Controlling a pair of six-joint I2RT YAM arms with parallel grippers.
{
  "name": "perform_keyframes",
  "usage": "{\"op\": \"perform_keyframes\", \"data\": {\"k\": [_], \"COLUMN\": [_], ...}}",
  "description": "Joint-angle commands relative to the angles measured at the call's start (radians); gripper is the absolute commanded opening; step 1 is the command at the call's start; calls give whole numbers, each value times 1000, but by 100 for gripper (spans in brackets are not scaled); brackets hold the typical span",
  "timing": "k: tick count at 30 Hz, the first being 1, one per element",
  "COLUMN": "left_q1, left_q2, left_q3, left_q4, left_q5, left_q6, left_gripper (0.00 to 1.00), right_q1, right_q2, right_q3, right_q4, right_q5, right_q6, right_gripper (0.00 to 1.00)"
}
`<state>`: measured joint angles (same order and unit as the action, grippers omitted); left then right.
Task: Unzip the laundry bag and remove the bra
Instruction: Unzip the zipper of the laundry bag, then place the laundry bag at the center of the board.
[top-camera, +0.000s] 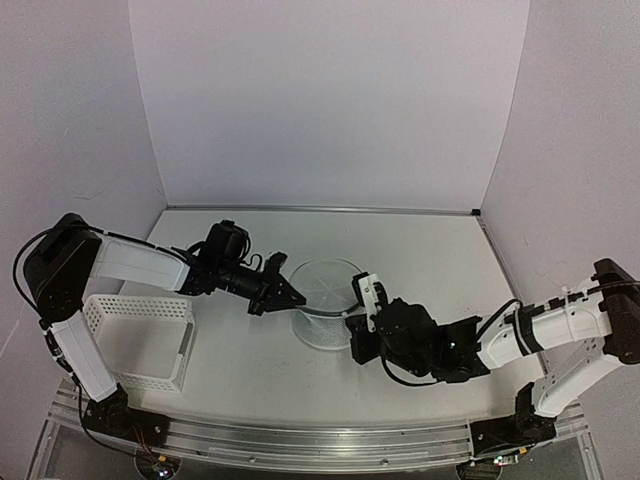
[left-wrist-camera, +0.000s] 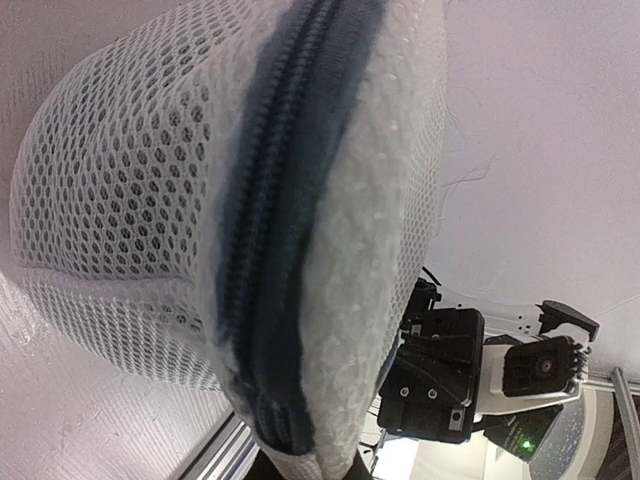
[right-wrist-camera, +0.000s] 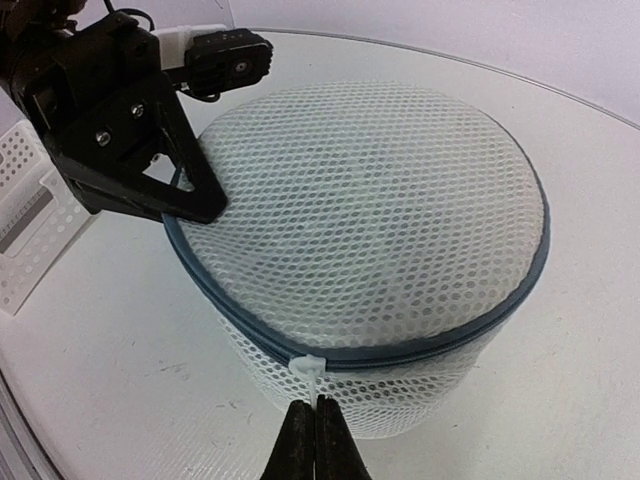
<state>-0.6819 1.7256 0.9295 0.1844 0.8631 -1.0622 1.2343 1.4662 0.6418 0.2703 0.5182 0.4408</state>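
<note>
white table (top-camera: 420, 250), white walls. laundry bag (top-camera: 325, 298) sits mid-table, white basket (top-camera: 140, 310) at its 9 o'clock. right gripper (right-wrist-camera: 315, 408), at the bag's 4 o'clock, is clenched on the white zipper pull (right-wrist-camera: 310, 372). left gripper (top-camera: 290, 293) is against the rim at 9 o'clock; cannot tell its state. zip (right-wrist-camera: 420, 345) looks closed all round, so unzipping has barely begun. the bra is not visible, presumably inside.
</note>
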Motion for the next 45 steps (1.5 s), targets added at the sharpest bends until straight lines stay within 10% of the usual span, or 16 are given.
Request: {"op": "perform_keyframes", "data": {"k": [1, 21, 45], "left_q1": [15, 27, 155], "left_q2": [-42, -126, 79], "left_q3": [44, 154, 435], "left_q4": [20, -312, -449], "left_q5": [34, 5, -32], "left_q6": [51, 338, 481], "left_gripper": [0, 0, 10], "right_q1": [-50, -284, -161], "right_q2": [-59, -66, -54], "right_q3": [-18, 16, 30], "right_q4": [-20, 9, 46], "right_q5": [52, -42, -221], "right_q6": [-41, -240, -121], "right_gripper": [0, 0, 0]}}
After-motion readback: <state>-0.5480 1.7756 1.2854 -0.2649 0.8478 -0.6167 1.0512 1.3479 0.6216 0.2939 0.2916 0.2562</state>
